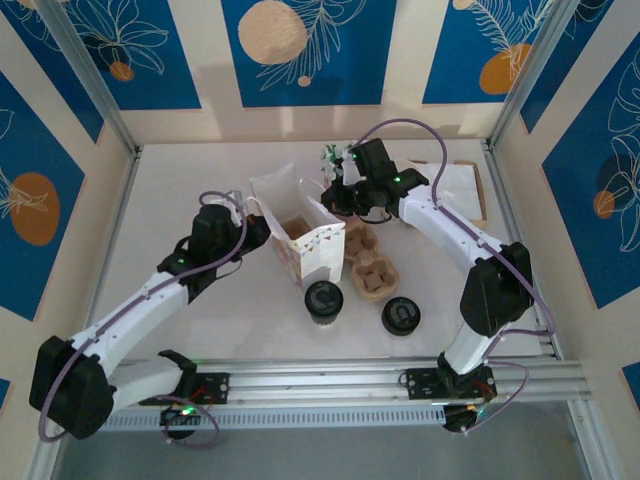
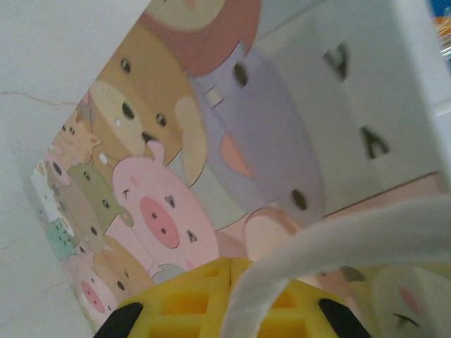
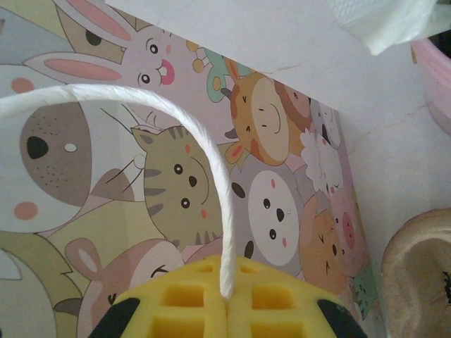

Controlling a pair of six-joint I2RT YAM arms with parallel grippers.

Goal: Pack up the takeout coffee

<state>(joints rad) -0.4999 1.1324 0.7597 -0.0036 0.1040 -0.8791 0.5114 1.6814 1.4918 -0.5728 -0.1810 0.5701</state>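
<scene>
Aluminium rail (image 1: pixel 400 378) spans the near edge of the table and carries both arm bases. Table surface (image 1: pixel 180 190): white and matt, with faint hairline marks noted in the wrist views. Enclosure walls (image 1: pixel 150 50): blue panels with white leaf outlines and orange and cream discs, set on beige. Silver frame posts (image 1: pixel 90 80) rise at the far corners.

Paper bag (image 1: pixel 300 238), printed with cartoon animals, stands open at mid-table. Left gripper (image 1: pixel 248 212) is at its left rim. In the left wrist view the yellow pads (image 2: pixel 183 303) are pressed together on the left cord handle (image 2: pixel 366 232). Right gripper (image 1: pixel 335 195) is at the far right rim. In the right wrist view its pads (image 3: pixel 183 303) are closed on the right cord handle (image 3: pixel 141 105), which runs into the seam between them.

Takeout coffee (image 1: pixel 323 301) stands upright on the table just in front of the bag, apart from both grippers. Low black lid stack (image 1: pixel 400 316) sits to its right. Brown pulp cup carrier (image 1: pixel 370 265) lies between them, slightly farther back and beside the bag. Brown board (image 1: pixel 478 195) with white paper lies at the far right.
</scene>
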